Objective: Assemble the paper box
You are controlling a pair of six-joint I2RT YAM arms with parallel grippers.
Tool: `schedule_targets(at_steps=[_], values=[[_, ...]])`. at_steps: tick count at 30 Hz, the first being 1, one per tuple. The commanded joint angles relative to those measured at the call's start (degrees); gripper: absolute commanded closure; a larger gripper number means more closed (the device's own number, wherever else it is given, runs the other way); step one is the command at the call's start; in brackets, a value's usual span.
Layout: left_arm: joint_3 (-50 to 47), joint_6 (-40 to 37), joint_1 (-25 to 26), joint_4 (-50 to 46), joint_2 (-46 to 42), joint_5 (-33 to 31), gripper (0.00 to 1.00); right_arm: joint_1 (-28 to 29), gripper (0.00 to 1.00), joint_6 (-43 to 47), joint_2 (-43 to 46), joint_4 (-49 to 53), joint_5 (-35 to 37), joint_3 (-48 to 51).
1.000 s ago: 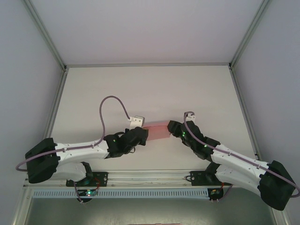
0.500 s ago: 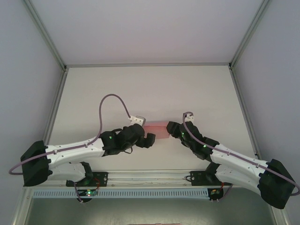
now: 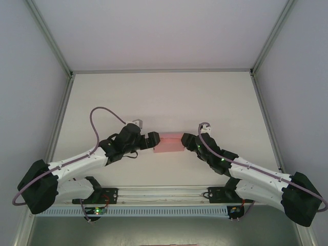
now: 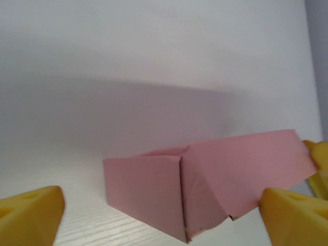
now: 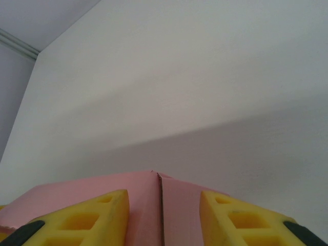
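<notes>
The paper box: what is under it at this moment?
The white table is under the paper box; the box's near corner is held clear of it. The area beneath its base is covered by the box itself, so nothing more can be told.

A folded pink box (image 4: 215, 184) is held above the white table (image 4: 154, 61), reaching from the centre out toward 4 o'clock. One upright corner edge is turned to 6 o'clock, and a grey shadow lies on the table beyond it. The left jaws stand wide apart, yellow fingertips (image 4: 31, 215) at 7 and 5 o'clock with the box between them, and another yellow pad (image 4: 321, 156) meets the box's far end at 4 o'clock.
</notes>
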State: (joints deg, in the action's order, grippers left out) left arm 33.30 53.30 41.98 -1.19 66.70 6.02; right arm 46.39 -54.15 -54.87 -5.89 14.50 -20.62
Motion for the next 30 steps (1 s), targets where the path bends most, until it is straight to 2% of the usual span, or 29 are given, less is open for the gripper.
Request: schedule_targets(at_steps=[1, 6, 12, 17, 21, 24, 28, 30], values=[[-2.2, 3.4, -0.9, 7.2, 1.2, 4.2, 0.13, 1.1, 0.6, 0.5, -2.7, 13.1, -1.2, 3.8], [-6.4, 5.6, -1.2, 11.1, 2.5, 2.9, 0.14, 1.1, 0.6, 0.3, -2.3, 12.0, -1.4, 4.1], [-7.6, 6.3, -1.5, 15.4, 1.6, 6.4, 0.12, 1.1, 0.61, 0.5, -2.2, 12.4, -1.4, 5.7], [-4.4, 3.9, -1.6, 9.8, -3.2, 4.6, 0.07, 1.1, 0.64, 1.1, -2.7, 12.7, -0.7, 5.7], [-3.4, 3.7, -1.8, 8.0, -3.4, 2.2, 0.04, 1.2, 0.65, 1.2, -3.9, 12.5, -0.4, 6.4], [-2.7, 4.6, -2.0, 7.3, -0.2, 1.1, 0.06, 1.2, 0.65, 1.8, -4.8, 12.4, -0.2, 6.5], [-3.2, 6.5, -2.6, 12.9, 5.5, 4.8, 0.11, 1.3, 0.65, 2.0, -6.0, 12.0, -0.6, 6.4], [-3.9, 6.9, -2.6, 13.5, 7.0, 4.7, 0.2, 1.3, 0.65, 1.8, -6.1, 11.7, -0.9, 6.4]])
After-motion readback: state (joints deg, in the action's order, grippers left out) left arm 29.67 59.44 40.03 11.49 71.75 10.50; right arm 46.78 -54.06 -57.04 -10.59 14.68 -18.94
